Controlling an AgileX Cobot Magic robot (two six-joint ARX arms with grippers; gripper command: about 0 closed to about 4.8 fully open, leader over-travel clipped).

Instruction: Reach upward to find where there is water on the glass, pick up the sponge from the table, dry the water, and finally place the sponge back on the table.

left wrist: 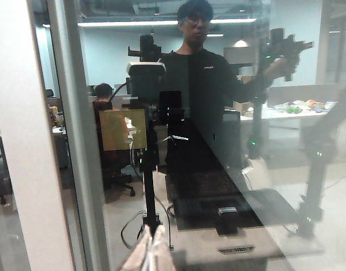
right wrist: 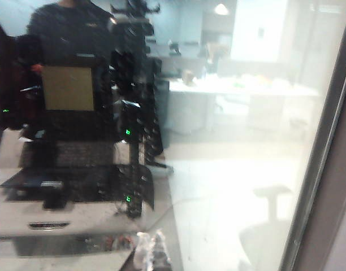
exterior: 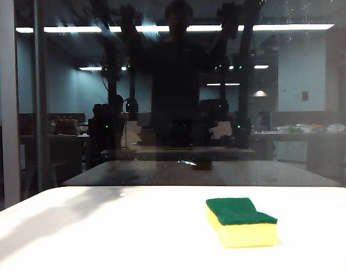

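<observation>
We find the sponge (exterior: 241, 222) lying flat on the table (exterior: 105, 231), well below both raised jaws and untouched, judged light, soft and compressible, best pinched across its wavy long sides; left gripper (left wrist: 151, 251) and right gripper (right wrist: 151, 252) pressed together, facing the glass (exterior: 178, 96).

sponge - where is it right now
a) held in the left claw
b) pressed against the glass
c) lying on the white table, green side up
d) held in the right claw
c: the sponge lies flat on the table with its green layer on top, in front of the glass, and no claw is near it in the exterior view.
</observation>
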